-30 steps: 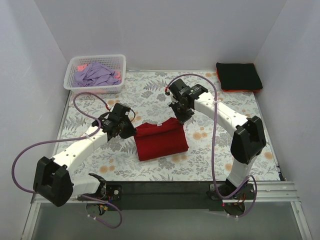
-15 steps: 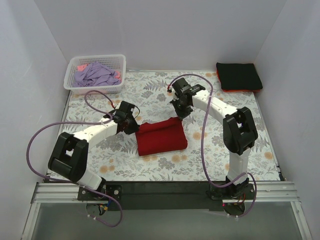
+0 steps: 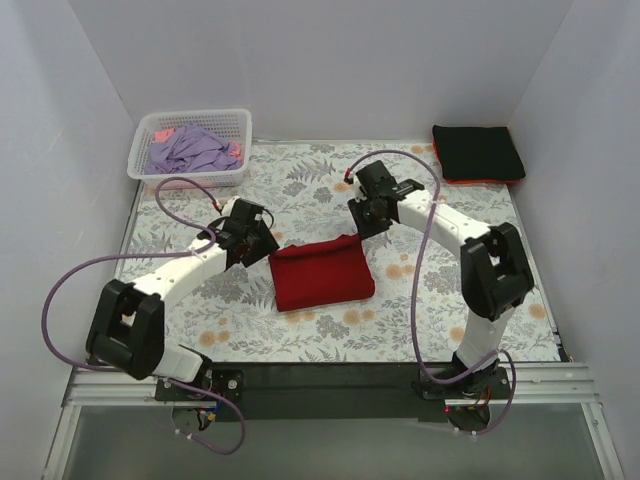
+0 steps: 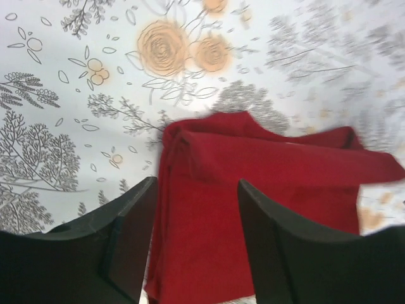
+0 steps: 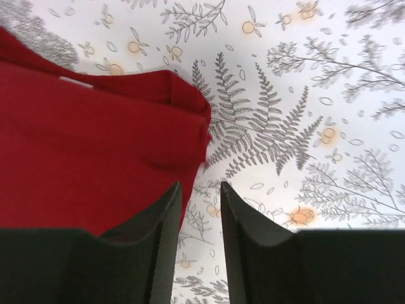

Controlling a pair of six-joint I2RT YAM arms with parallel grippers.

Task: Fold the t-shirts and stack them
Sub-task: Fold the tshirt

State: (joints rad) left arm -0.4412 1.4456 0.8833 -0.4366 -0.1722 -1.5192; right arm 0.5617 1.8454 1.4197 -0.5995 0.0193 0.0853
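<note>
Hovering at the left edge of the folded red t-shirt with the left gripper, showing 2 black fingers parted wide, framing the cloth and pinching none of it. Mirroring that at the far right corner with the right gripper, fingers parted more narrowly, poised over the floral table cloth just beside the hem, gripping nothing either. Probably bracketing the 2 ends so as to leave the fold lying flat and undisturbed. Looking now at a compact, slightly skewed deep-red rectangle lying mid-table between both arms, bunching into thick layered ridges along the left edge, rounding softly at the right corner, flashing a tiny white fleck near the far hem. Sitting well apart from the folded black t-shirt in the far right corner, seemingly the stack awaiting it, and from the white basket in the far left corner, heaping up a crumpled lavender t-shirt.
</note>
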